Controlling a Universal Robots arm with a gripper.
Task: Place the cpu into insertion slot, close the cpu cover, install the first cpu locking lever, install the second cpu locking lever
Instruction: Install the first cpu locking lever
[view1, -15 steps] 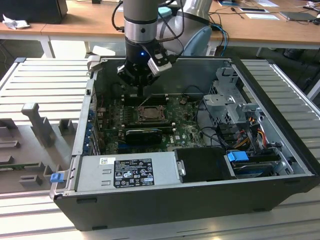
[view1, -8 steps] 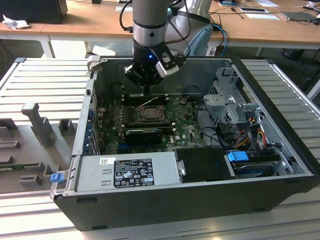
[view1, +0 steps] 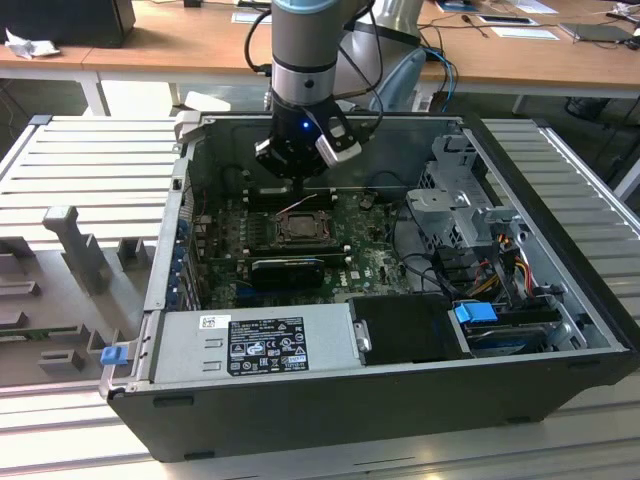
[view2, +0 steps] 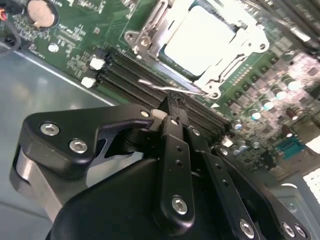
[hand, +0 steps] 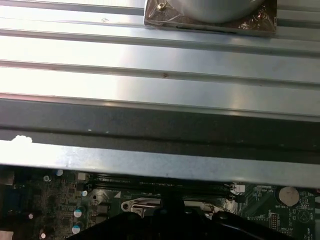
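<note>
Your one chip (view2: 200, 37) lies flat in the socket (view1: 300, 225) on the green board (view2: 75, 40). The single cover (view2: 150, 35) is down around it, with the chip's pale top showing through the window. In the second wrist view you can see one thin wire lever (view2: 175, 90) sticking up and out from the cover's corner. The gripper (view2: 170, 107) has its two fingers pressed together with the tips right at that wire, though they do not pinch it. One coin battery (hand: 287, 195) shows in both wrist views, and the first wrist view adds the ribbed metal table (hand: 150, 60) beyond the case wall. The exterior view gives you the whole open computer case (view1: 350, 410). It also shows the power supply (view1: 180, 345) with one large printed label (view1: 265, 345) and one small white one, and two blue tabs (view1: 475, 313), well apart.
</note>
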